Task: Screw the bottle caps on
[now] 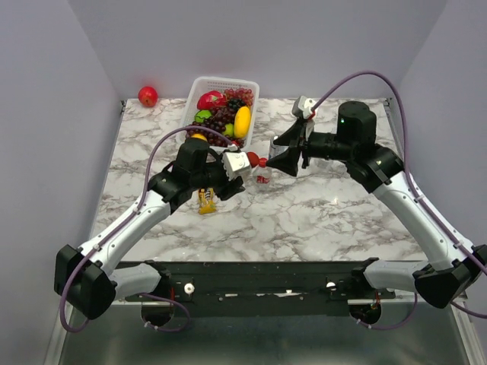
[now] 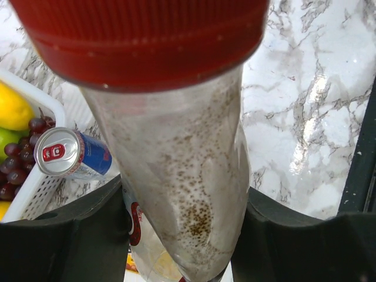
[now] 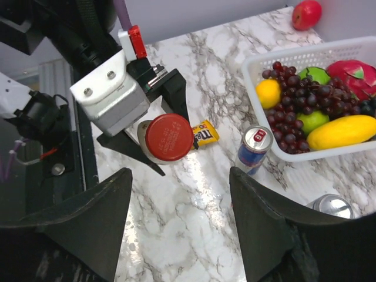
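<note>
My left gripper (image 1: 245, 163) (image 2: 185, 197) is shut on a short clear bottle (image 2: 176, 135) whose inner wall is speckled brown. A red bottle cap (image 1: 252, 158) (image 2: 141, 41) (image 3: 169, 137) sits on its neck, facing my right gripper. My right gripper (image 1: 288, 161) (image 3: 181, 176) is open a short way in front of that cap, with nothing between its fingers. A second short bottle (image 1: 262, 175) (image 2: 134, 226) with a red label and red cap stands just behind the held one. A taller colourless bottle (image 1: 274, 144) stands beside my right gripper.
A white basket (image 1: 199, 87) (image 3: 294, 59) of fruit stands at the back, with a red apple (image 1: 148, 96) (image 3: 306, 14) beyond it. A silver-blue soda can (image 2: 70, 154) (image 3: 254, 150) stands beside the basket. A yellow candy packet (image 1: 206, 201) (image 3: 205, 132) lies under my left arm.
</note>
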{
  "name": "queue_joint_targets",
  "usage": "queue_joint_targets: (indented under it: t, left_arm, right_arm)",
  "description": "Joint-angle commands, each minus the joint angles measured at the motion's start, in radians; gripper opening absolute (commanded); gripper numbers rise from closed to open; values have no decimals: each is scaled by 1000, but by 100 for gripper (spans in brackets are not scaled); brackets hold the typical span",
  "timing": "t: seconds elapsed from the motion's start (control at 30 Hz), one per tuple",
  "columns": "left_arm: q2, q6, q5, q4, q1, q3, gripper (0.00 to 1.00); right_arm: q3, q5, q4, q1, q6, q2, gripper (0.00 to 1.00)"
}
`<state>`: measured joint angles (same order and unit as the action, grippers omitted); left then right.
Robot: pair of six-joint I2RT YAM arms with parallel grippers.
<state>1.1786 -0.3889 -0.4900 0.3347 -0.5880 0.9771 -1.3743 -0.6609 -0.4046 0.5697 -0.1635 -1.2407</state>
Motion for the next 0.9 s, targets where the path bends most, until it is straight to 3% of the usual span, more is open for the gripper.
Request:
queue_joint_targets:
  t: [0.0,0.17,0.47,0.67,0.87]
  left_arm:
    - [-39,35,-176,37,22,23,0]
    - [-28,67,-301,36,22,49,0]
    - [-14,41,-321,43,22,78,0]
    - [1,53,-331,15,22,81,0]
    - [4,73,-334,-11,22,77,0]
  right_arm:
    - [18,-274,76,-39,52,3,76]
    - [80,-404,269,-41,157,-22,79]
    - [29,-477,354,-41,225,-118,85]
    - [73,-502,489,-41,352,-126,81]
    - [104,-470,533,-41,406,-120,69]
